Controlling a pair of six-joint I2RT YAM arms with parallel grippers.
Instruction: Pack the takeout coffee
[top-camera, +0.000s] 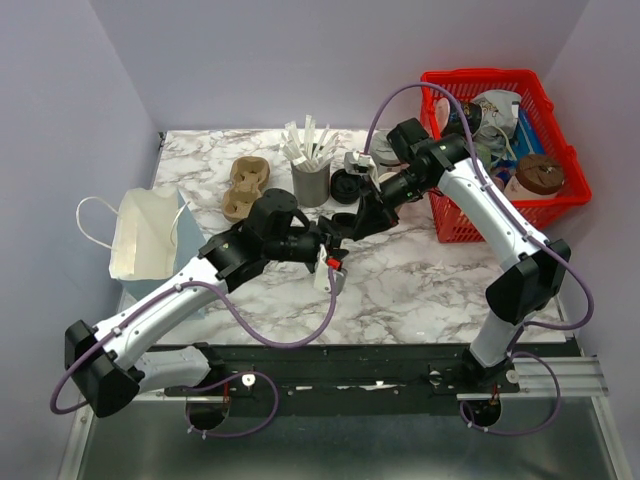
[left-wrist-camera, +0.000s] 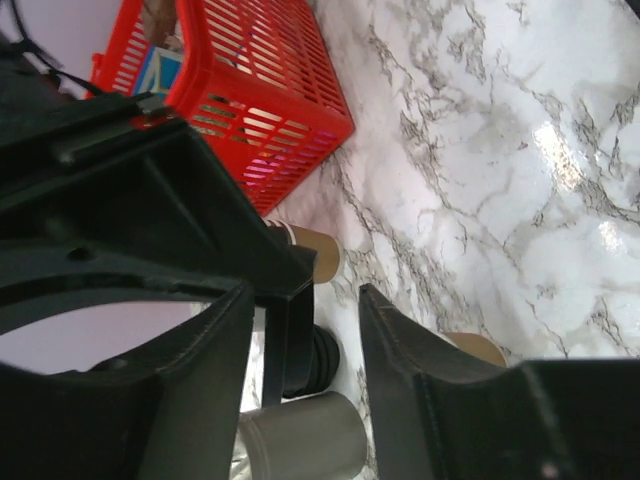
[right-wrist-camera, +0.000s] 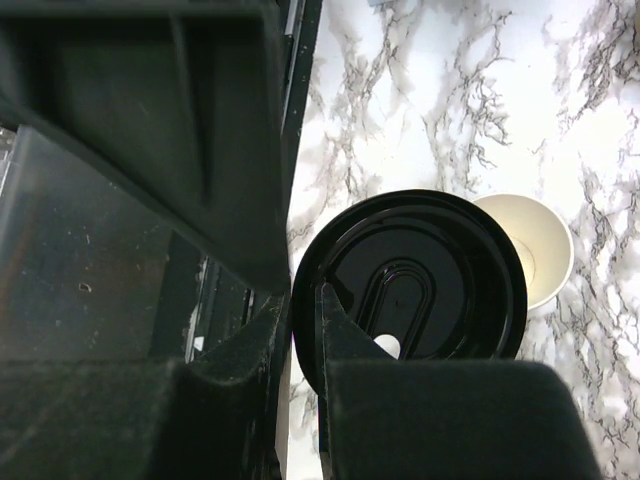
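Marbled tabletop (top-camera: 420, 290) fills the top view, with a red basket (top-camera: 455, 225) at the right and a white paper bag (top-camera: 145, 240) at the left. The two arms meet at the middle. The left end effector (top-camera: 328, 250) and right end effector (top-camera: 346, 228) are tip to tip there, hiding what lies between them. Behind them stand a grey cup (top-camera: 311, 183) of white sticks and a stack of black lids (top-camera: 345, 187).

From the left wrist, the jaws stand partly apart. A black part of the other arm crosses the gap, with the lid stack and grey cup beyond. I cannot tell whether the jaws touch anything.

From the right wrist, the jaws are almost closed, pinching the rim of the round black lid of the takeout coffee (right-wrist-camera: 410, 290). The lid is held in the air, not on a cup. An open cream cup (right-wrist-camera: 540, 250) shows just beside it, partly covered by the lid's edge.
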